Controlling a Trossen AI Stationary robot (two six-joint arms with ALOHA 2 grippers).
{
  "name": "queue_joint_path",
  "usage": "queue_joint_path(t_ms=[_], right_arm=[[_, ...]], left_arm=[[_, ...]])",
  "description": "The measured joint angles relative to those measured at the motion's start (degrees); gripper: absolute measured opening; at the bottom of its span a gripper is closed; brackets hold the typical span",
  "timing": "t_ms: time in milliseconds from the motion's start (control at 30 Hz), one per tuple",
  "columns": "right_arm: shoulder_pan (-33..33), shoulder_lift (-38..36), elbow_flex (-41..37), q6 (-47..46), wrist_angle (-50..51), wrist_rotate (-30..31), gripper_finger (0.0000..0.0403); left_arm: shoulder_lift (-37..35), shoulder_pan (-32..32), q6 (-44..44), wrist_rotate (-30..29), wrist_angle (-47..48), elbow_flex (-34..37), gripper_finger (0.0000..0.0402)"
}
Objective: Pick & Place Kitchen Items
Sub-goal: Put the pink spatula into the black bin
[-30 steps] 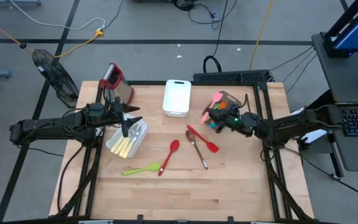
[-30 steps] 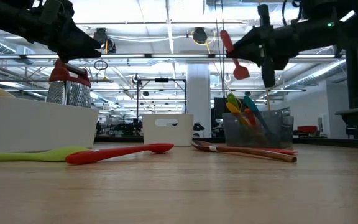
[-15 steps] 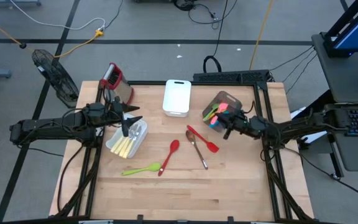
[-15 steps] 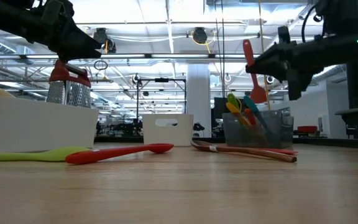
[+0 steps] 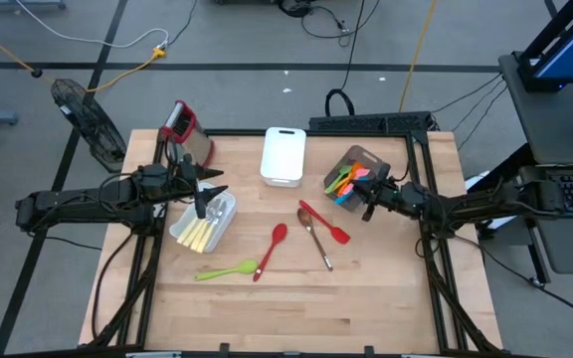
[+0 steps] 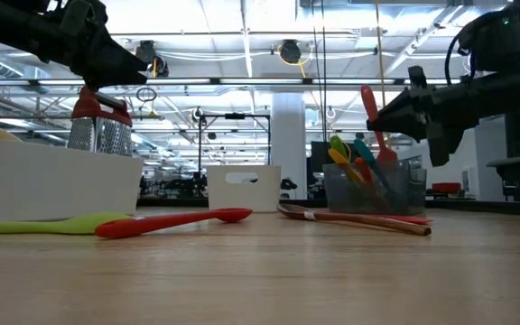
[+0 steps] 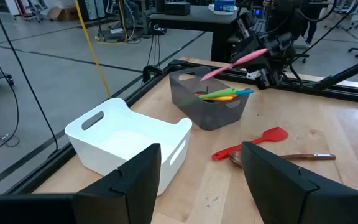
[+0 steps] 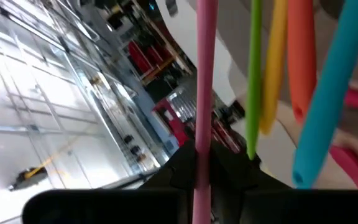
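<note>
High view shows a pink spatula (image 5: 358,175) pinched in the narrowly closed right gripper (image 5: 374,191), its blade end down among green, yellow, orange and blue utensils standing in a dark grey bin (image 5: 351,162) near the table's far right corner. From the low view the spatula (image 6: 375,117) leans upright above that bin (image 6: 375,188). Loose on the wooden table (image 5: 296,298), toward its middle, lie a red spatula (image 5: 324,223), a wooden-handled spoon (image 5: 315,240), a red spoon (image 5: 271,249) and, nearer the front edge, a green spoon (image 5: 225,270). A white bin (image 5: 283,156) sits at the far edge, centre. Toward the left edge, a second white bin (image 5: 205,225) holds pale-yellow-handled cutlery (image 5: 201,235). The left gripper (image 5: 205,191) hovers over that bin with its fingers partly open and nothing between them. A steel box grater (image 5: 184,130) with a red top stands at the far left corner.
</note>
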State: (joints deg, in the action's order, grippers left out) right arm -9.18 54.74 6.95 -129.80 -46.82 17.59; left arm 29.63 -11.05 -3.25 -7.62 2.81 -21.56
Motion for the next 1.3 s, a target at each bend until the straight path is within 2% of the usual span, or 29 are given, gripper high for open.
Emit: queue_joint_path(t_ms=[167, 233, 633, 1033, 1300], right_arm=[[-4.8, 0.0, -0.9, 0.3, 0.4, -7.7, 0.0024], [-6.2, 0.0, -1.2, 0.5, 0.5, -8.8, 0.0027], [-9.7, 0.0, -2.9, 3.6, 0.3, -10.5, 0.0037], [-9.7, 0.0, -3.0, 6.0, 0.2, -11.8, 0.0102], [-9.5, 0.0, -2.7, 8.0, -4.0, -11.8, 0.0135]], left_arm=[[0.0, 0.0, 0.0, 0.0, 0.0, 0.0, 0.0228], [0.0, 0.0, 0.0, 0.0, 0.0, 0.0, 0.0228], [0.0, 0.0, 0.0, 0.0, 0.0, 0.0, 0.0228], [0.0, 0.0, 0.0, 0.0, 0.0, 0.0, 0.0228], [0.0, 0.0, -0.2, 0.0, 0.0, 0.0, 0.0228]])
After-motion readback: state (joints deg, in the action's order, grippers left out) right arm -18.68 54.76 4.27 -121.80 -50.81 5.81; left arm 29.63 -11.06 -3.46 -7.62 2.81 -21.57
